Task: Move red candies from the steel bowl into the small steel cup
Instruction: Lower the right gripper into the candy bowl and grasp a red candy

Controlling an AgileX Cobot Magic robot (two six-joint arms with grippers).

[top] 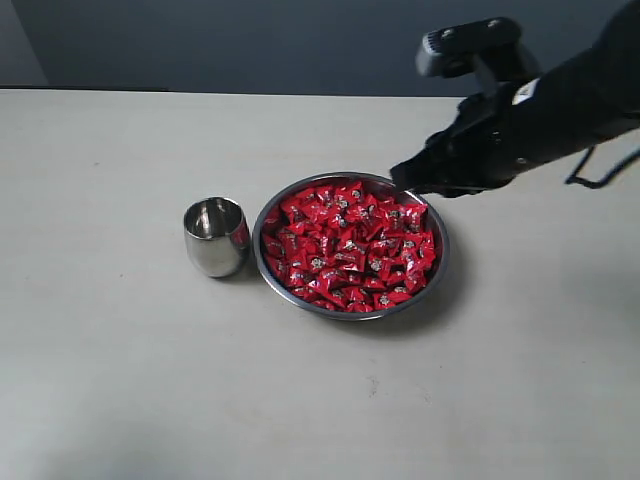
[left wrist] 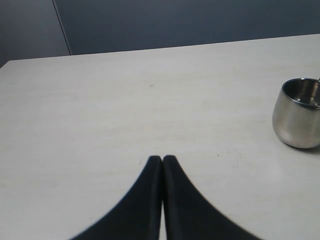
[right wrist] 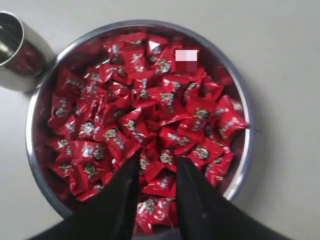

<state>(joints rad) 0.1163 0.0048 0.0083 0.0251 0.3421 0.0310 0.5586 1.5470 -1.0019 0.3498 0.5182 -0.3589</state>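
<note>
The steel bowl (top: 441, 262) sits mid-table, heaped with red candies (top: 350, 245). Just left of it stands the small steel cup (top: 215, 236), upright, with no candy showing inside. My right gripper (top: 405, 178) hangs over the bowl's far right rim. In the right wrist view it (right wrist: 158, 160) is open, its fingers apart over the candies (right wrist: 145, 100) near the bowl's rim (right wrist: 246, 100), gripping none; the cup (right wrist: 17, 50) shows at the corner. My left gripper (left wrist: 163, 159) is shut and empty above bare table, with the cup (left wrist: 299, 114) off to one side. It is out of the exterior view.
The pale table (top: 120, 380) runs wide around the bowl and cup. A dark wall (top: 250, 40) lies behind its far edge. The right arm's black body (top: 560, 100) reaches in from the upper right.
</note>
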